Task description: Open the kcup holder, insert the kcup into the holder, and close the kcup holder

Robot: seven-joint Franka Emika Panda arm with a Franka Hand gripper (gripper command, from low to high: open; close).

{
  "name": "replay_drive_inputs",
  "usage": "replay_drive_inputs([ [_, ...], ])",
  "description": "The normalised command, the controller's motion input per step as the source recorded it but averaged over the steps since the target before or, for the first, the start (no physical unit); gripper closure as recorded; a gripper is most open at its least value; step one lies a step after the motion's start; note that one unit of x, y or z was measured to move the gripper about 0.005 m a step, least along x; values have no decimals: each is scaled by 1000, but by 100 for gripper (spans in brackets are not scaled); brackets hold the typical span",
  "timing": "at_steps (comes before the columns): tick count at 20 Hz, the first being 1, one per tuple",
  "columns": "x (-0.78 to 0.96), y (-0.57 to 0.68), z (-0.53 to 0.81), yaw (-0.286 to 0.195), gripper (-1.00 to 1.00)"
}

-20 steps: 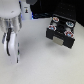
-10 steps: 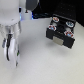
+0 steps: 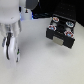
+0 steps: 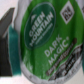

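Note:
The kcup fills the wrist view: a white pod with a green round top printed "Green Mountain" and "Dark Magic", seen tilted and very close, held in my gripper. In the exterior view my gripper hangs low at the exterior view's left, and the pod itself is too small to make out there. The kcup holder, a black boxy unit, stands at the exterior view's right, well apart from the gripper. Its drawer is shut and round pod tops show in the slots.
The white arm comes down from the upper left of the exterior view. A dark panel lies behind the holder. The light tabletop stretches between the gripper and the holder.
Almost nothing has changed; the arm stays at the exterior view's left and the holder has not moved.

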Motion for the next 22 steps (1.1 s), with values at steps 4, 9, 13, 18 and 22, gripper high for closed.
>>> replay_drive_inputs([
  [4,4,463,829,11,100],
  [9,2,566,734,4,100],
  [13,0,703,724,3,100],
  [18,0,700,650,5,100],
  [22,0,721,536,0,100],
])
